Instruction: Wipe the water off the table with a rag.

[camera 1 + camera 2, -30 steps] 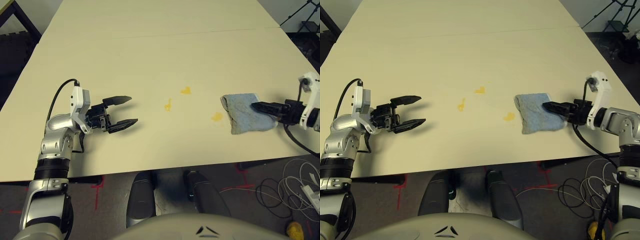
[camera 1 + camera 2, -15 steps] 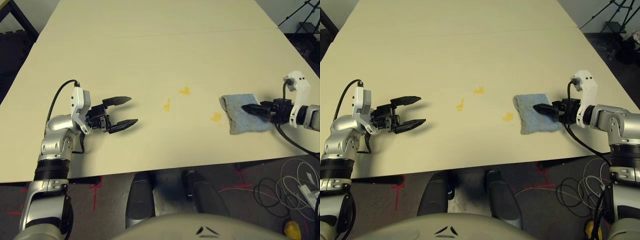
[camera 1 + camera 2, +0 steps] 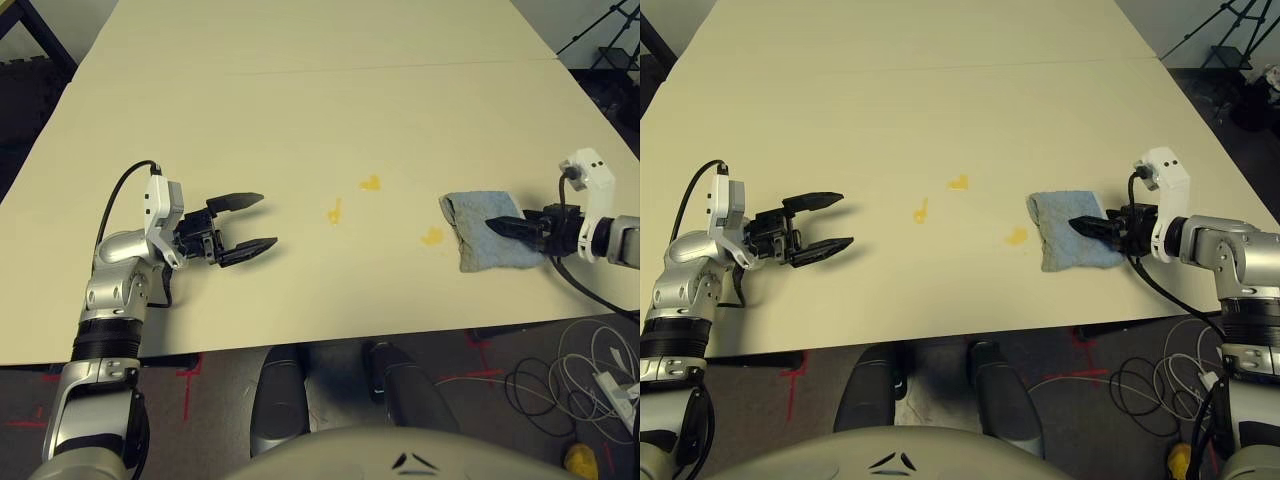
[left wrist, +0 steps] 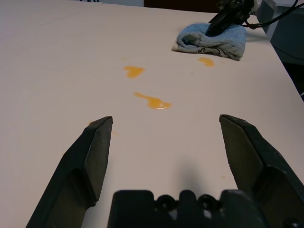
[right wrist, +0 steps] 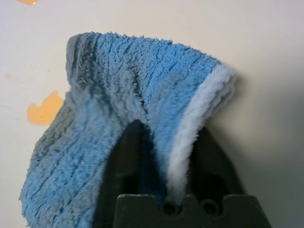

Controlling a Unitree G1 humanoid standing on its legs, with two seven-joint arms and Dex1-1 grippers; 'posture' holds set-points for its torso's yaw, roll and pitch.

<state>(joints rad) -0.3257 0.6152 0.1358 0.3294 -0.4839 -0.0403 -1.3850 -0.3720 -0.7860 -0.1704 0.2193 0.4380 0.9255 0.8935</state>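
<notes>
The grey-blue rag (image 3: pixel 472 248) lies on the right side of the cream table (image 3: pixel 300 100). My right gripper (image 3: pixel 493 226) reaches over it from the right and is closing on a raised fold of the rag (image 5: pixel 99 90), its white edge between the fingers. Three yellow-orange blotches of water lie left of the rag: one just beside it (image 3: pixel 432 236), one at the middle (image 3: pixel 370 182) and one lower left of that (image 3: pixel 335 211). Far to the left, my left gripper (image 3: pixel 268 220) hovers open and holds nothing, its fingers pointing towards the blotches (image 4: pixel 153 101).
A thin seam (image 3: pixel 330 70) crosses the far part of the table. The front edge (image 3: pixel 330 338) runs close below both grippers. Cables (image 3: pixel 590 375) lie on the floor at the lower right.
My right gripper has slid leftward from the rag's right edge further onto it and is now closing on a fold. The left arm has stayed still.
</notes>
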